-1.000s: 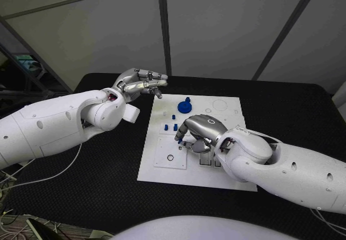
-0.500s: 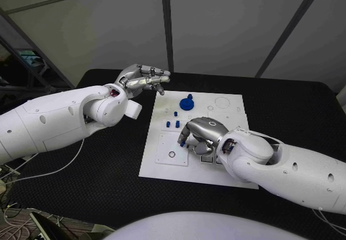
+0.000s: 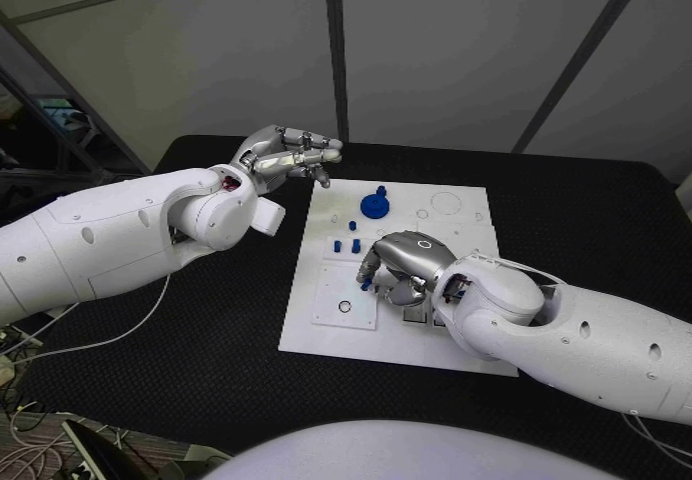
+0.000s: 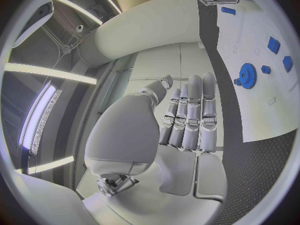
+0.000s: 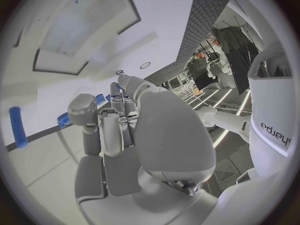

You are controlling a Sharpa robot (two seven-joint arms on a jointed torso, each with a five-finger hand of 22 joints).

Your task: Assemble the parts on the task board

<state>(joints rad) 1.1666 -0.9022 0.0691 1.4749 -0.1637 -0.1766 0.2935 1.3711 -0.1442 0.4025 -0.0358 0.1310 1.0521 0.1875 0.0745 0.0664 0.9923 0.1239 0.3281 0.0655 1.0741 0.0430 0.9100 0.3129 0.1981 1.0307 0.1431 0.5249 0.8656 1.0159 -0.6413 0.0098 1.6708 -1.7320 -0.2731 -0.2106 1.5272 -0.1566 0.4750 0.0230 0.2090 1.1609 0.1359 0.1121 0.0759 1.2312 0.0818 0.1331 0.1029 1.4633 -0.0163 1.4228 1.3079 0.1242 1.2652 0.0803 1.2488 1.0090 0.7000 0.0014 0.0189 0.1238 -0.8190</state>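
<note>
The right hand (image 3: 408,262) is curled low over the small blue parts (image 3: 346,245) on the white task board (image 3: 325,335), though I cannot tell if it holds one, so it might knock them, while the left hand (image 3: 289,155) waits empty above the counter (image 3: 216,380).

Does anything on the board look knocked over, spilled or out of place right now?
Nothing stands out. The task board lies flat on the table, the blue gear and small blue pegs sit on it, and the right hand works over its middle.

Left hand (image 4: 181,135) fingers (image 4: 195,105) straight, empty; blue gear (image 4: 248,75) on task board (image 4: 262,105).
</note>
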